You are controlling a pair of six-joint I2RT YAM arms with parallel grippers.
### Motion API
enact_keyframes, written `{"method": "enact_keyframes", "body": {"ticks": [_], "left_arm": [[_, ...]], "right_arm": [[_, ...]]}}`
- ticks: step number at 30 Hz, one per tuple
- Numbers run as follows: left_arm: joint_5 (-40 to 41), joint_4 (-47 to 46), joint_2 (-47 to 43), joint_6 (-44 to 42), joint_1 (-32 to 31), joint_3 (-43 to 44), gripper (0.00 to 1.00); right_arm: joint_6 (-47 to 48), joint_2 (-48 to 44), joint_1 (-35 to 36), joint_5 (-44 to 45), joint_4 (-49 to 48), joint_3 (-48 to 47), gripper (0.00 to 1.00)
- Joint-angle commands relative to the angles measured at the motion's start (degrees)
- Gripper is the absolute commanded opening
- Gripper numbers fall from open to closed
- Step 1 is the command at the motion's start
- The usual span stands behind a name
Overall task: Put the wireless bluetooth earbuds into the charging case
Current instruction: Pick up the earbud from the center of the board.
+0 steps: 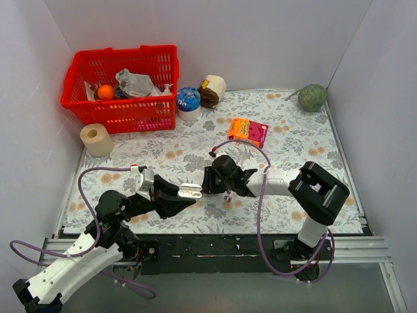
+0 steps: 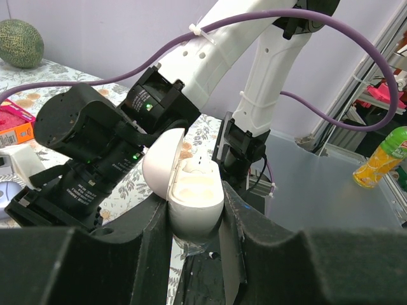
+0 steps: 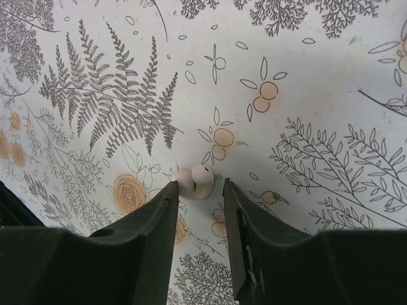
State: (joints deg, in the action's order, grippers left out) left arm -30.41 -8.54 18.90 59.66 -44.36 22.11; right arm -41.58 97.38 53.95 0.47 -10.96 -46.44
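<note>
Floral-printed cloth covers the worktop, and just above it the right tool points down at a slant with its fingers spread, one on each side of a small pale earbud lying on the pattern. The left-hand finger looks to be touching the bud or just beside it, while the other stands a little off, so nothing is pinched yet. I judge this straddling pose is meant to centre so tiny a piece before the squeeze. The bud is rounded and smooth, and an uneven close could flick it sideways across the cloth. Its colour reads whitish-pink in the wrist view, and I cannot tell for sure which pair it belongs to. Just beside this, towards the robot's left, the left tool is pressed together on the lower body of the white charging case. It holds the case off the cloth with the lid swung open and the wells turned up towards the right arm, presumably so the bud need travel only a short way and drop in from above. Something white sits in the far well, perhaps a bud already seated, though this is too unclear to say, and the nearer well looks bare. Well apart, along the back of the worktop, stand a red basket, a paper roll, an orange snack packet and a green melon, none in the way of either arm
</note>
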Motion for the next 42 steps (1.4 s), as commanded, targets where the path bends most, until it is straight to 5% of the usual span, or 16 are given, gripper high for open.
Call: {"method": "enact_keyframes", "body": {"ticks": [1,16,21,30,32,36,42], "left_arm": [[0.71,0.10,-0.53,0.28,0.06,-0.49,0.00],[0.44,0.10,-0.44,0.63,0.06,-0.58,0.00],[0.18,0.01,0.00,0.81,0.06,-0.23,0.00],[0.44,-0.17,-0.17,0.81,0.06,0.04,0.00],[0.44,-0.25,-0.17,0.90,0.06,-0.13,0.00],[0.44,-1.13,0.18,1.25,0.06,-0.66,0.00],[-0.17,-2.19,1.23,1.78,0.06,-0.58,0.00]], "right_arm": [[3.43,4.21,-0.43,1.73,7.62,-2.07,0.43],[7.13,6.33,0.01,1.02,9.73,-4.63,0.30],[7.13,3.70,0.01,3.92,10.87,-4.28,0.48],[8.45,-7.64,0.19,9.02,12.28,0.46,0.50],[10.29,-10.01,0.80,6.84,11.32,3.52,0.46],[13.28,-10.02,2.64,1.38,5.43,5.83,0.07],[15.30,-4.75,4.49,-4.25,2.53,4.34,0.01]]}}
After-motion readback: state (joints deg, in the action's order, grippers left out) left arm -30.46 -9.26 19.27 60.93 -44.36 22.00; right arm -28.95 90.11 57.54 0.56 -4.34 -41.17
